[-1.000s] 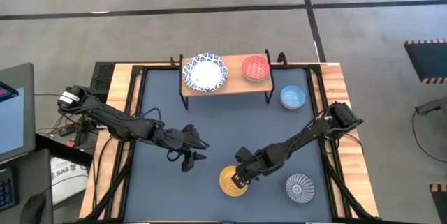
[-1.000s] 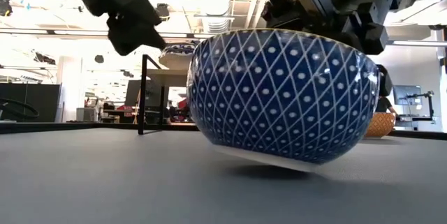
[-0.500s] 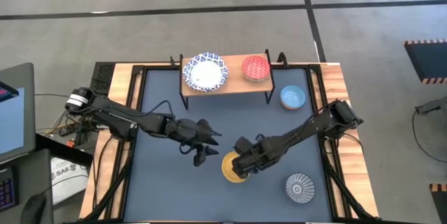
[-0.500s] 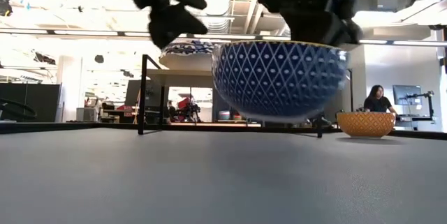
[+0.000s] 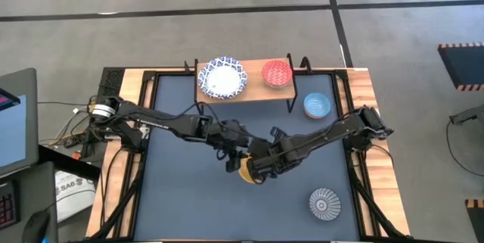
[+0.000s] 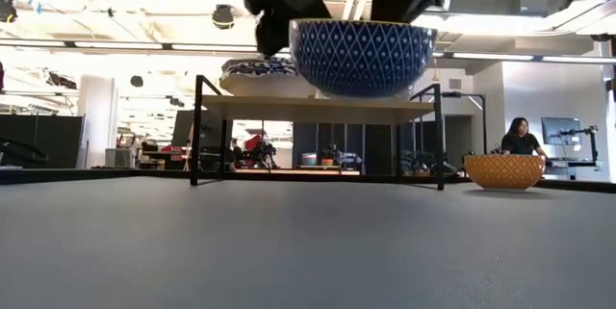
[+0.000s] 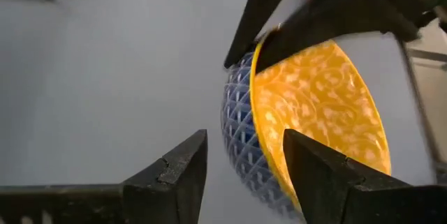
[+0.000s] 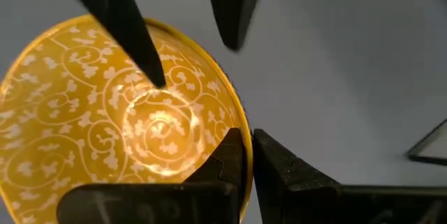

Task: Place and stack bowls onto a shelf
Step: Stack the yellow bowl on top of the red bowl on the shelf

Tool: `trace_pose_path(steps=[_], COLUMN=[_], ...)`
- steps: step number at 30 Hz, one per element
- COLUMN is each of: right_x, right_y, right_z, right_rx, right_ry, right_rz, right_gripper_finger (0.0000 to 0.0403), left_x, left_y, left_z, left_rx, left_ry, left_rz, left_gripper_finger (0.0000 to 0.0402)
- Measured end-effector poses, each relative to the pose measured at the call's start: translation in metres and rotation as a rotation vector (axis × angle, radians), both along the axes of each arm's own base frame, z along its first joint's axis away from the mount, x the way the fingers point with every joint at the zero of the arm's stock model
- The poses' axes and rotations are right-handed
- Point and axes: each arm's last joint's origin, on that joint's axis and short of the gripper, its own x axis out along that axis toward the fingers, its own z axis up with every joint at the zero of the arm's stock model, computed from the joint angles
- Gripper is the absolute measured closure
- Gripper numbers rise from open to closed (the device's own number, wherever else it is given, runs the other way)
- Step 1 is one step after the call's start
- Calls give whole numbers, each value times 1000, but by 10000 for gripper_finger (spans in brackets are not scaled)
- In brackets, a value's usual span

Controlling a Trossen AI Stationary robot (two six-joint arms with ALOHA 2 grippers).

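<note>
Bowl (image 6: 362,55) w/ yellow inside, blue lattice outside, is up in the air over mid-table, short of the shelf (image 5: 246,91). I've got the R gripper (image 8: 247,155) pinched narrow on its rim, one finger in, one out. L gripper (image 7: 241,165) is right beside it, fingers wide, straddling the rim on the far side but not gripping, as far as I can see.

Risks, imo:
- single rim pinch, bowl could swing or slip if I move fast
- L fingers so near they may knock it or hit the R arm
- if L closes while R pulls, rim gets twisted, bowl drops
- shelf already has a patterned bowl (image 5: 222,78) and red bowl (image 5: 277,73); landing room is tight, could clip either.
</note>
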Motion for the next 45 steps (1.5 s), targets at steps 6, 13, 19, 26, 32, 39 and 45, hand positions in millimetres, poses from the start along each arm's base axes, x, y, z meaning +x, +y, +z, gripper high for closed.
trace_pose_path(steps=[6, 13, 19, 26, 32, 39, 45], right_x=[0, 1, 5, -26, -77, -132, -158], right_y=[-5, -14, -23, -42, -71, -92, -97], right_z=[22, 37, 52, 111, 164, 183, 159], right_rx=[-45, -56, 36, 91, 89, 54, 102], right_ry=[16, 26, 6, -138, -342, -484, -539], right_rz=[52, 58, 81, 55, -12, -131, -198], right_gripper_finger=[362, 358, 307, 208, 176, 186, 188], left_x=[1, 2, 4, 6, 9, 13, 14], left_y=[2, 9, 20, 39, 59, 85, 105], left_z=[3, 1, 6, 25, 45, 68, 74], left_rx=[63, 82, 103, 186, 191, 146, 116], left_ry=[-15, -10, -17, -22, -49, -162, -247], left_rz=[37, 100, 95, 194, 260, 413, 494], left_gripper_finger=[290, 390, 398, 398, 399, 399, 399])
